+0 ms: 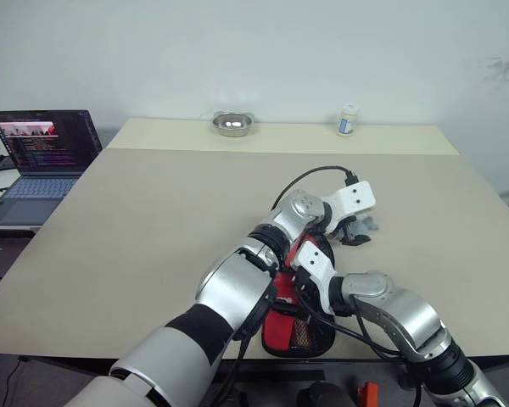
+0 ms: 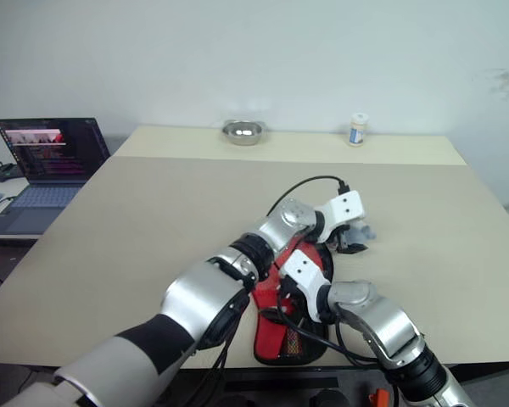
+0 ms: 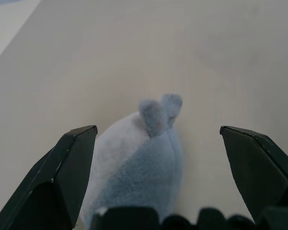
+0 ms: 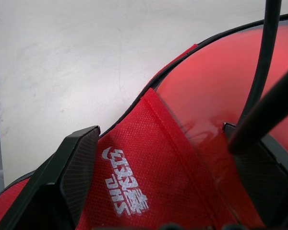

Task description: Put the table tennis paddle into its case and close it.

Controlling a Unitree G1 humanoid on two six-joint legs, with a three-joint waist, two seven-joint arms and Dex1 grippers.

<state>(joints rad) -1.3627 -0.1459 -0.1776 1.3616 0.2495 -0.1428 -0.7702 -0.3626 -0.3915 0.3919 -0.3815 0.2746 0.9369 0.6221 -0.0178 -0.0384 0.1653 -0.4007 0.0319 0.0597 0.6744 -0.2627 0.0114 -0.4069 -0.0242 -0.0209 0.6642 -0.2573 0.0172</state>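
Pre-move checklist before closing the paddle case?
1. Left pincer empty: ok. Its fingers stand wide apart either side of a grey plush toy, not gripping it.
2. Right pincer free: ok. It is open, over the case at its red patch.
3. Table tennis paddle inside the case: ok, as far as shown. Its red face shows behind the clear side.
4. Zip shut: cannot tell.
5. Case supported: ok, but it lies close to the near edge of the table.
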